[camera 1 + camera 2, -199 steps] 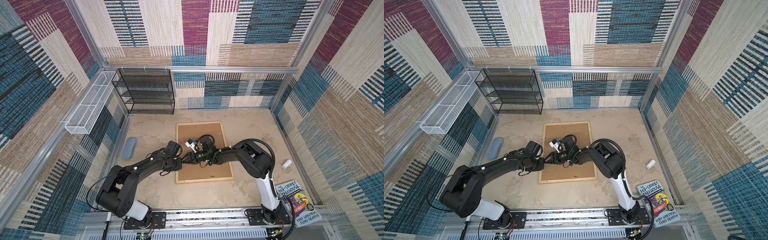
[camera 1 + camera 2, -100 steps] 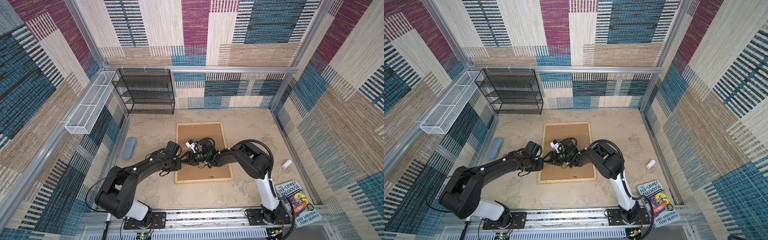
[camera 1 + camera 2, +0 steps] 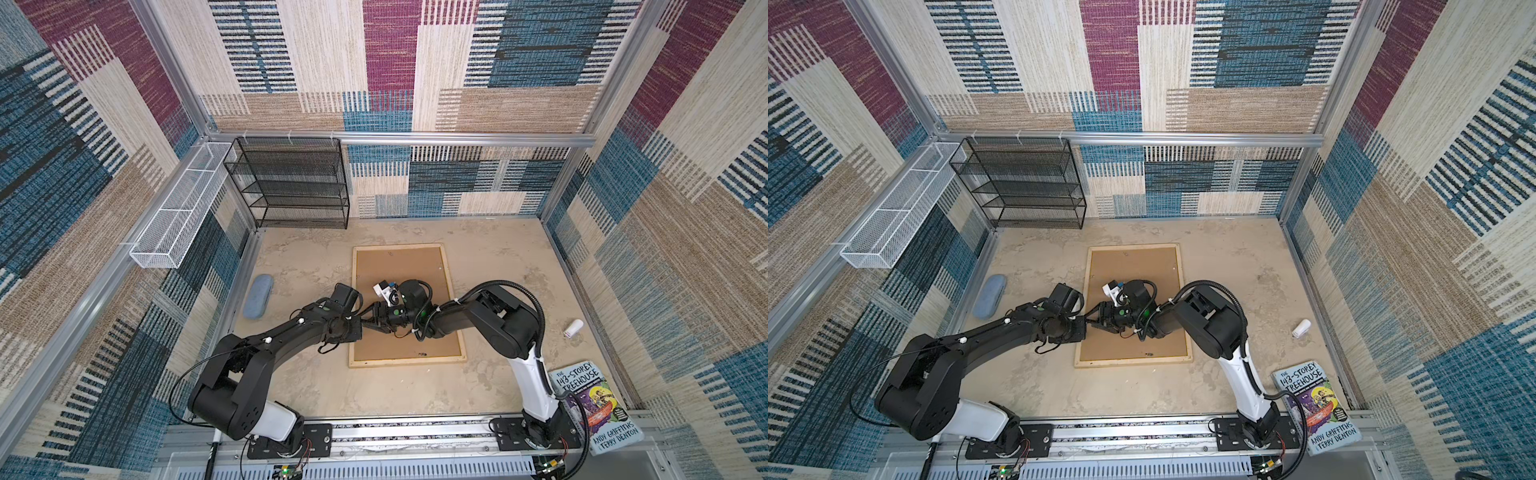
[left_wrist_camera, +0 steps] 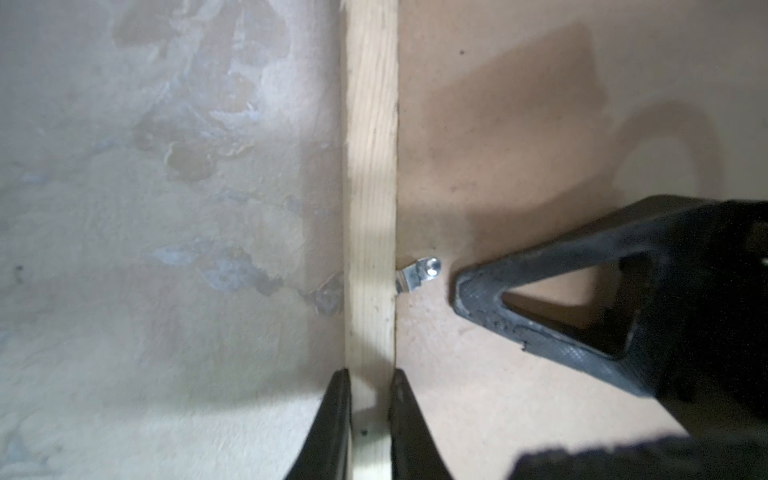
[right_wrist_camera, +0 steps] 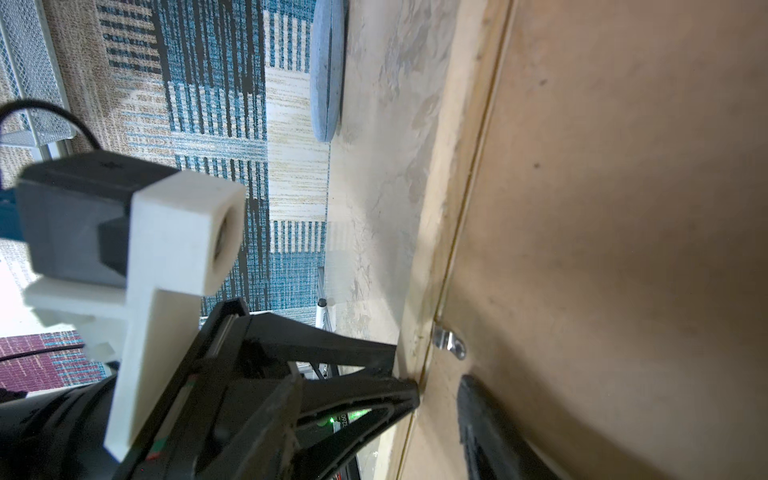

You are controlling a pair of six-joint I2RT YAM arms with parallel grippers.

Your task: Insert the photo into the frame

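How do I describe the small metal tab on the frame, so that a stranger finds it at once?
In the middle of the sandy table lies the pale wooden frame, a brown backing board inside it. On its left strip, close to where the left claw grips, a small tab reaches onto the board. Beside wood and board, it alone shines silver.

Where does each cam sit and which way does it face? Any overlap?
Top views: stereo head above the arm bases, looking down on the table; both arms, left gripper and right gripper at the frame.
Left wrist: on the left arm, looking down its gripper, clamped on the frame rail; a right gripper finger shows.
Right wrist: low over the backing board, facing the left gripper and its camera; own finger shows.
Shared: both wrist views show the metal clip.
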